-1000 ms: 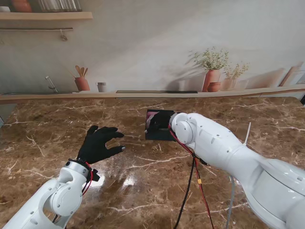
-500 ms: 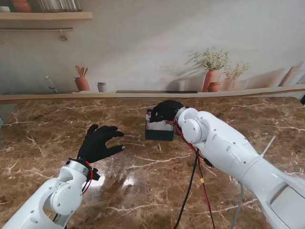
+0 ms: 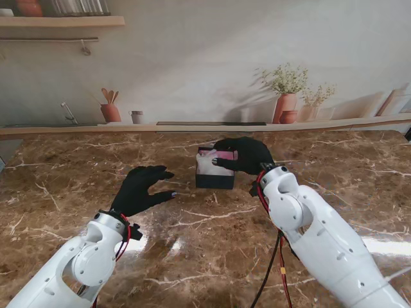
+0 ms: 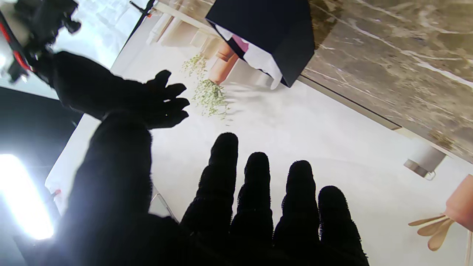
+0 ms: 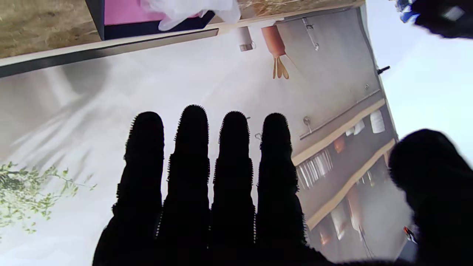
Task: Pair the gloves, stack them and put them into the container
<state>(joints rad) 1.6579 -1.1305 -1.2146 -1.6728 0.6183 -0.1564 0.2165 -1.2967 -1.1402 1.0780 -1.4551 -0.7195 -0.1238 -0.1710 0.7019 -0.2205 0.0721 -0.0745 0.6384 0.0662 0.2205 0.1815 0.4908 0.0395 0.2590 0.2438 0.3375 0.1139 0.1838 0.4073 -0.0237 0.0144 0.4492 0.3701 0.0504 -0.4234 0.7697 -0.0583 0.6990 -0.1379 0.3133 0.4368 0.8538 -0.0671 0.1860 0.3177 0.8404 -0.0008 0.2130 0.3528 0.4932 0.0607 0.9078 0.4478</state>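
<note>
A brown marble bench (image 3: 192,250) with white veins carries glossy patches of reflected light. Behind it stands a pale printed wall backdrop (image 3: 192,64) showing a wooden shelf (image 3: 61,21), a terracotta pot of wooden utensils (image 3: 110,110), and terracotta pots of leafy plants (image 3: 286,102) along a light ledge (image 3: 334,123).

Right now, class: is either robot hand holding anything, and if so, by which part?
Nothing is held. The left hand hovers open over the table. The right hand is open beside the container, where the gloves lie.
</note>
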